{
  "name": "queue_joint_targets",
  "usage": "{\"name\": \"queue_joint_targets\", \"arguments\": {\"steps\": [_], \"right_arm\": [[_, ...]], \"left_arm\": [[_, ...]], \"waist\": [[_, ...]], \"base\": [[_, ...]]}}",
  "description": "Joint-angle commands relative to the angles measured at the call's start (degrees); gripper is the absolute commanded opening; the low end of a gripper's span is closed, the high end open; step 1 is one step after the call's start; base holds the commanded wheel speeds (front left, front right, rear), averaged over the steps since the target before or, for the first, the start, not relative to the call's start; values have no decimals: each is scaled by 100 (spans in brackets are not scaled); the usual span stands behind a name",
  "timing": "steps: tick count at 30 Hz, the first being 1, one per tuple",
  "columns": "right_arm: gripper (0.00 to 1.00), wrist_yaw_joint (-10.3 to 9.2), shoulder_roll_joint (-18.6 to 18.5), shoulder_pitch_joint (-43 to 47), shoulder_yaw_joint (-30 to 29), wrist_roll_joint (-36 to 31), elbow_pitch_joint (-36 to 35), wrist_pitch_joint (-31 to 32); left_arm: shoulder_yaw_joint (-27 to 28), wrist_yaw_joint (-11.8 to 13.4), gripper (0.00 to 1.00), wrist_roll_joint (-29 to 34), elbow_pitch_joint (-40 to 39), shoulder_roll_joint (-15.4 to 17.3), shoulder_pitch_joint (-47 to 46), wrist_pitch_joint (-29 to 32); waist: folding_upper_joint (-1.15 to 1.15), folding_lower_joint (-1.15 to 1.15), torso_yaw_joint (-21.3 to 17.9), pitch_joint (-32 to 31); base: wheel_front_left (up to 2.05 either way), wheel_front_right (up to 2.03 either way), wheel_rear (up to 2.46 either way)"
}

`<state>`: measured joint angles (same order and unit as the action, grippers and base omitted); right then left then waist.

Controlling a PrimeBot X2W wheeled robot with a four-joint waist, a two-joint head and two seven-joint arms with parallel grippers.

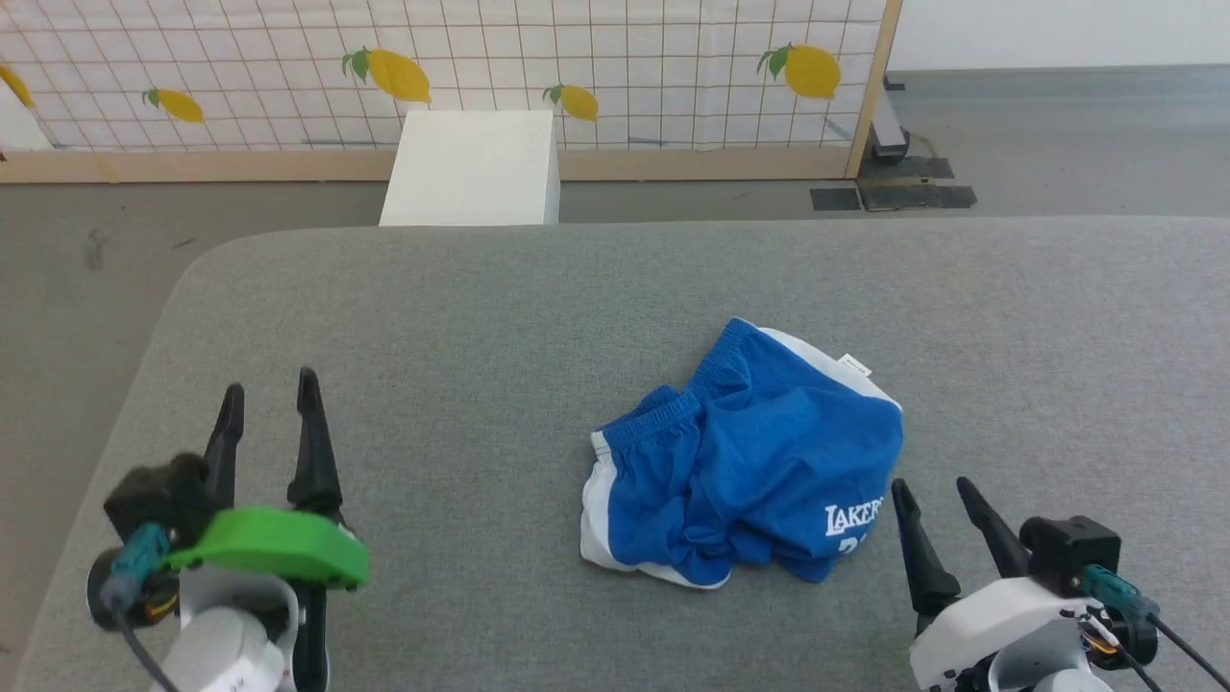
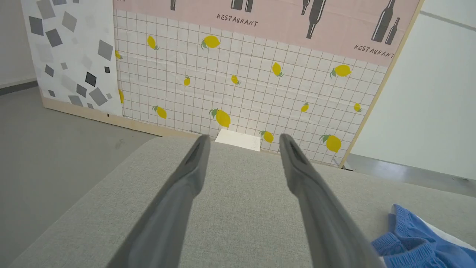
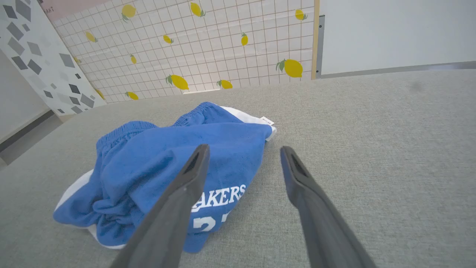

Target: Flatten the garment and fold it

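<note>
The grey padded surface (image 1: 432, 317) lies bare and broad ahead of the left gripper (image 1: 269, 392), out to its rounded far corner, with floor beyond the edge. The garment (image 1: 745, 461) sits crumpled just ahead of the right gripper (image 1: 932, 492), toward its inner finger. On the outer side there is open surface. A white box (image 1: 471, 168) stands past the far edge.

The left wrist view brings in a pink poster (image 2: 260, 18) lettered RESTAURANT above the lemon-print panel (image 2: 241, 82) (the head view catches that panel's lower tiles). The right wrist view gives the white LAKERS lettering (image 3: 219, 195) close beside its inner finger.

Both pairs of fingers stand spread wide with nothing between them. Whether the right inner finger brushes the cloth I cannot tell.
</note>
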<state>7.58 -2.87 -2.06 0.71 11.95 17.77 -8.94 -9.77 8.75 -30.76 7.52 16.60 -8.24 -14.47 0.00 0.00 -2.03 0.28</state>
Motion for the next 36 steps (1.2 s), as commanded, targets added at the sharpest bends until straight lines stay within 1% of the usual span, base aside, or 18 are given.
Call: {"name": "queue_joint_targets", "arguments": {"steps": [1,4,5,8,11,15,20,21,22,26,30,31,33,36], "right_arm": [[100,-9,0,6,8,-76,-22,125],[100,-9,0,-54,-3,-124,-110,612],[100,-9,0,-169,16,-201,-124,1062],[100,-9,0,-472,20,-337,-16,1896],[100,-9,0,-910,74,-619,196,2701],[100,-9,0,-1351,239,-810,560,3525],[100,-9,0,-1606,578,-852,950,4298],[2,-9,0,-1669,637,-788,1051,4534],[0,-9,0,-1673,651,-777,1063,4575],[0,-9,-49,-1736,610,-641,954,4602],[0,-9,-410,-2046,363,-515,696,4501],[0,-9,-520,-2193,168,-497,677,4473],[0,-9,-776,-2498,-66,-634,711,4418],[0,-9,-962,-3020,-444,-910,895,4212]], "left_arm": [[55,25,100,150,-149,-3,199,-42],[183,-50,100,493,-518,-153,557,-49],[216,-100,100,670,-673,-284,769,-50],[332,-159,100,838,-853,-499,991,-51],[441,-275,100,981,-957,-694,1095,-51],[475,-511,100,1138,-1001,-889,1054,-51],[570,-727,100,1287,-969,-1040,938,-52],[647,-810,100,1342,-931,-1123,907,-52],[665,-834,100,1356,-921,-1143,901,-52],[724,-944,100,1413,-873,-1217,872,-52],[740,-1047,100,1455,-835,-1271,841,-52],[740,-1073,100,1462,-827,-1282,831,-52],[712,-1124,100,1455,-791,-1300,797,-52],[682,-1175,100,1455,-747,-1320,733,-52]], "waist": [[0,0,27,48],[0,0,63,141],[0,0,68,211],[0,0,67,324],[0,0,127,444],[0,0,309,614],[0,0,445,789],[0,0,471,849],[0,0,478,860],[0,0,506,876],[0,0,537,901],[0,0,542,923],[0,0,579,978],[0,0,623,1086]], "base": [[0,0,0],[0,0,0],[0,0,0],[0,0,0],[0,0,0],[0,0,0],[0,0,0],[0,0,0],[0,0,0],[0,0,0],[0,0,0],[0,0,0],[0,0,0],[0,0,0]]}}
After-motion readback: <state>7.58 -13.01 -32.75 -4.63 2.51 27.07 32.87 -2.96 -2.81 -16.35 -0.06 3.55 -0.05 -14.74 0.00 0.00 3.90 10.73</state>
